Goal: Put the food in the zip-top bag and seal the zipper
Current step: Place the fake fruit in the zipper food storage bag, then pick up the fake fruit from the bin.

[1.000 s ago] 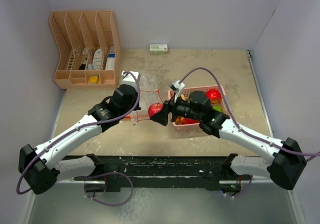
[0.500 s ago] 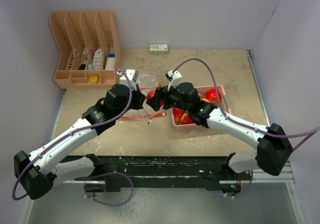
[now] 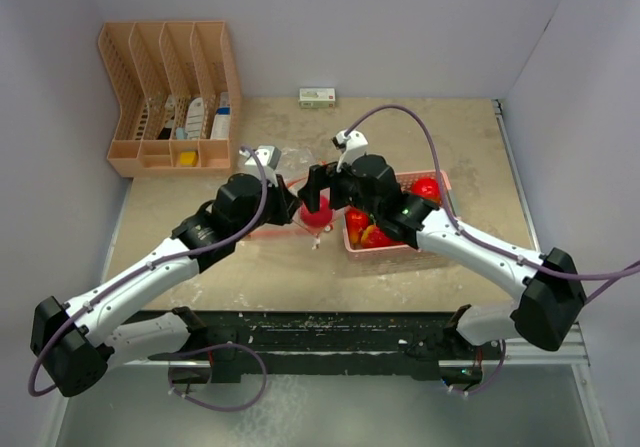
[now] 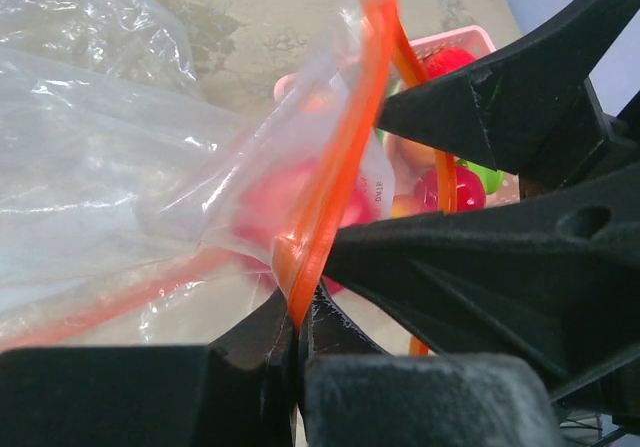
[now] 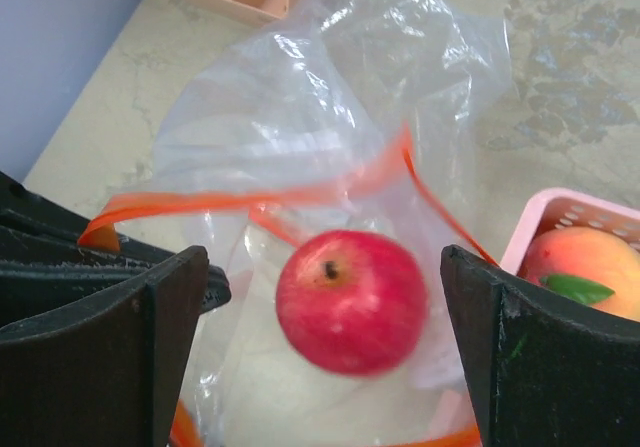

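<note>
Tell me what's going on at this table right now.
The left hand is shut on the orange zipper strip of the clear zip-top bag, holding its mouth open. The right hand is open over that mouth, and a red apple drops free below its fingers, inside the opening. More toy fruit waits in the pink basket beside the bag, which is unsealed.

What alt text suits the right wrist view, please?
The open right gripper frames a free red apple at the mouth of a clear bag with an orange zipper. A peach lies in a pink basket.
</note>
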Motion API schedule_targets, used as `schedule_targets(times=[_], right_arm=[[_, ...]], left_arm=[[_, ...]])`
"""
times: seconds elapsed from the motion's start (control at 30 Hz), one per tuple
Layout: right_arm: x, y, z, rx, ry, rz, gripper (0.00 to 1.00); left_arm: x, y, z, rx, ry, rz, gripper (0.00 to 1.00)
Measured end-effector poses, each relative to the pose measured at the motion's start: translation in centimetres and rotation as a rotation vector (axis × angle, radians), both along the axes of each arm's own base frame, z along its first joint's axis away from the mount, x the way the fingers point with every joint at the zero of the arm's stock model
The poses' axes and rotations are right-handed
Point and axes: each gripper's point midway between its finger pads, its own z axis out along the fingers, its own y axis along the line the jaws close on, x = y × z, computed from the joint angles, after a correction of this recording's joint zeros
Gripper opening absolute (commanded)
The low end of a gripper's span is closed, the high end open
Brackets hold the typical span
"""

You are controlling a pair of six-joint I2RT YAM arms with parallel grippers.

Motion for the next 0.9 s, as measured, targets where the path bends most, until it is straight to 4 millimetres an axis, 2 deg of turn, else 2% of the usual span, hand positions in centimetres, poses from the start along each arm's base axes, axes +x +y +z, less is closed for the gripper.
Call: schedule_targets(times=[0.2, 0.27, 0.33, 0.47, 0.5, 0.57, 0.63, 0.7, 0.83, 0.9], right_arm=[[-0.7, -0.8, -0.9, -0.051, 0.027, 0.008, 1.00], [-1.1, -1.3, -0.6, -0.057, 0.029, 0.008, 1.00], [-1.6, -2.2, 0.6, -0.047, 0.014, -0.007, 1.00], [-2.5, -6.6, 4.3, -0.003, -0.038, -0.144, 1.00], [-2.2, -8.1, 4.9, 0.001, -0.045, -0.204, 1.00], [-0.7, -11.5, 4.8, -0.018, -0.025, -0.340, 1.00], [1.2, -14.7, 3.3, -0.061, 0.020, -0.469, 1.00], [2.8, -17.1, 0.2, -0.133, 0.097, -0.577, 1.00], [3.8, -19.2, -7.6, -0.295, 0.284, -0.658, 1.00], [3.7, -20.1, -9.7, -0.335, 0.340, -0.683, 1.00]], left_arm=[[0.2, -0.5, -0.6, 0.001, 0.012, -0.012, 0.00], [0.2, -0.5, -0.6, 0.001, 0.012, -0.012, 0.00], [0.3, -0.6, -0.5, -0.001, 0.009, -0.012, 0.00], [0.3, -0.5, -0.5, 0.000, 0.008, -0.009, 0.00], [0.3, -0.5, -0.5, 0.001, 0.008, -0.008, 0.00], [0.3, -0.5, -0.5, 0.000, 0.008, -0.008, 0.00], [0.2, -0.4, -0.3, -0.003, 0.004, -0.008, 0.00], [0.1, -0.3, -0.1, -0.007, -0.001, -0.009, 0.00], [-0.2, 0.0, 0.4, -0.017, -0.013, -0.009, 0.00], [-0.3, 0.1, 0.7, -0.022, -0.020, -0.010, 0.00]])
